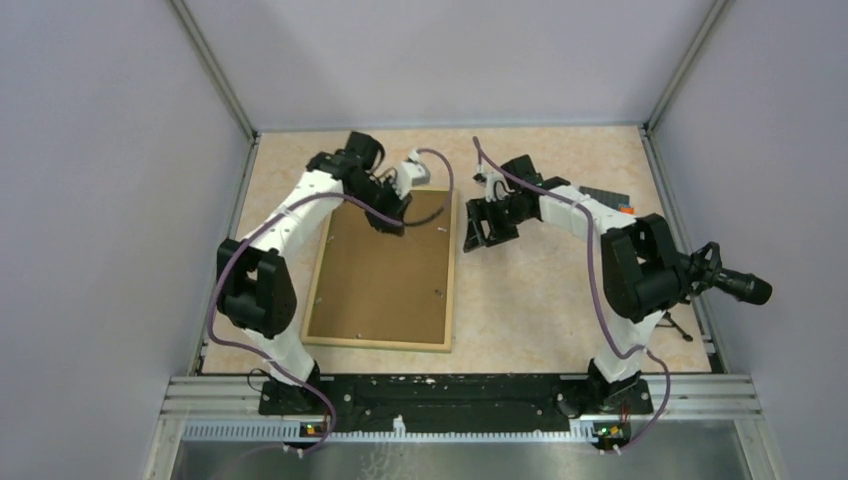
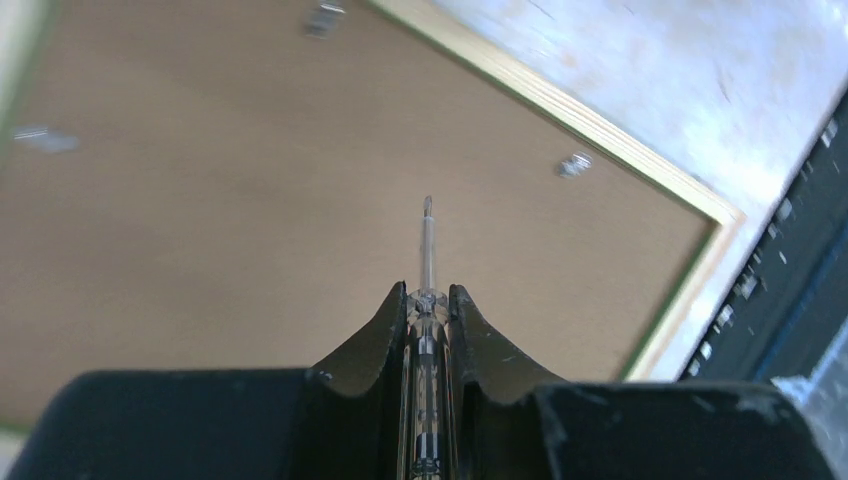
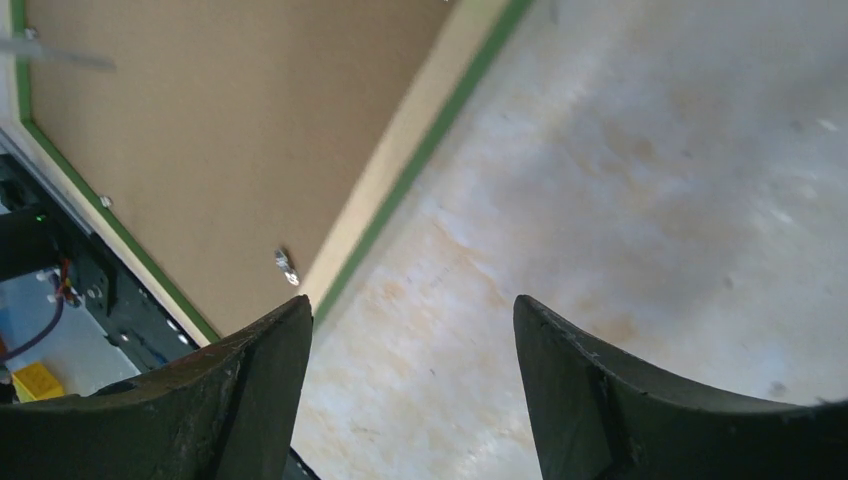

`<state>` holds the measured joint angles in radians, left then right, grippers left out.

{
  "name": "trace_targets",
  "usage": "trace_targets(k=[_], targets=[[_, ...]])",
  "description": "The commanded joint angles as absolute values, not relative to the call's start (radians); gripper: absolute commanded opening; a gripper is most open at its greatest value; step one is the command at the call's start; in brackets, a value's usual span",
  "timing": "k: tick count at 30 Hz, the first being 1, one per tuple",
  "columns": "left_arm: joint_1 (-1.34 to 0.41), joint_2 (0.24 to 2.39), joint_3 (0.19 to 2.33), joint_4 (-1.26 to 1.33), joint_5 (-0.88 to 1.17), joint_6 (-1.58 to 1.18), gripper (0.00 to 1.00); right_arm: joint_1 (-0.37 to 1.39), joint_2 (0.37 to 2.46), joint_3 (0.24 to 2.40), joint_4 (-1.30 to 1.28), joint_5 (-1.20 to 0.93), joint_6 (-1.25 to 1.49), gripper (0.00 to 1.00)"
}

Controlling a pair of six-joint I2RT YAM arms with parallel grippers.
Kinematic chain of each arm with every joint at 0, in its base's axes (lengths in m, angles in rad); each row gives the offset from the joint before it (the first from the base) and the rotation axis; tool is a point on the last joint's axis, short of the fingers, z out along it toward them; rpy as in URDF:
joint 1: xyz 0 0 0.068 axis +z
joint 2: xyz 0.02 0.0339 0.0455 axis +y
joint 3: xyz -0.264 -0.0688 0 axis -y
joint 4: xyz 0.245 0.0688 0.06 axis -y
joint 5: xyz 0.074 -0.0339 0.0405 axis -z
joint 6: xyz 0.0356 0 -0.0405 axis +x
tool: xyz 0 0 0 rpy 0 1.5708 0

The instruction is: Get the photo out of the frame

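Little done, I judge: frame point(image 1: 385, 280) face down, back on, photo not out; left gripper point(image 2: 428, 292) pinches a screwdriver point(image 2: 427, 240), right gripper point(image 3: 410, 305) spread wide, empty.

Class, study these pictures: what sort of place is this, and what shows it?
Probably a robot lab's test cell: two arms bolted to a rail, with plain walls boxing in the table.

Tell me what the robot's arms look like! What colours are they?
Both the left arm and the right arm have smooth white shells with chunky black joints. A purple cable loops along each one. The fingers are black, curved and pointy like claws, with a rough, scuffed surface. I can't see any writing on them.
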<state>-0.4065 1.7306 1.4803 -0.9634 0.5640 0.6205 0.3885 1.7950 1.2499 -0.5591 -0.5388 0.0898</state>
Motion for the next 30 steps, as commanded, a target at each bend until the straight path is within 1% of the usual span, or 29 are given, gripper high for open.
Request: trace_targets(k=[1, 4, 8, 10, 14, 19, 21, 23, 26, 30], targets=[[-0.293, 1.720, 1.619, -0.914, 0.596, 0.481, 0.00, 0.472, 1.854, 1.343, -0.525, -0.487, 0.196, 0.73], [-0.218, 1.718, 1.649, -0.893, 0.593, 0.421, 0.00, 0.479, 1.908, 1.361, -0.512, -0.541, 0.206, 0.72], [-0.150, 1.692, 1.611, -0.888, 0.607, 0.388, 0.00, 0.486, 1.983, 1.406, -0.511, -0.572, 0.213, 0.69], [-0.135, 1.673, 1.576, -0.884, 0.608, 0.383, 0.00, 0.487, 1.992, 1.404, -0.469, -0.579, 0.226, 0.67], [-0.131, 1.633, 1.523, -0.862, 0.602, 0.375, 0.00, 0.489, 2.025, 1.427, -0.439, -0.530, 0.236, 0.59], [-0.125, 1.621, 1.500, -0.849, 0.591, 0.359, 0.00, 0.487, 2.133, 1.584, -0.504, -0.414, 0.143, 0.44], [-0.120, 1.613, 1.492, -0.848, 0.591, 0.349, 0.00, 0.486, 2.173, 1.639, -0.507, -0.414, 0.103, 0.37], [-0.114, 1.594, 1.477, -0.847, 0.590, 0.347, 0.00, 0.485, 2.217, 1.700, -0.512, -0.443, 0.065, 0.28], [-0.108, 1.565, 1.446, -0.840, 0.570, 0.349, 0.00, 0.485, 2.291, 1.821, -0.526, -0.496, 0.024, 0.24], [-0.098, 1.548, 1.424, -0.836, 0.555, 0.345, 0.00, 0.485, 2.421, 2.074, -0.587, -0.550, 0.005, 0.20]])
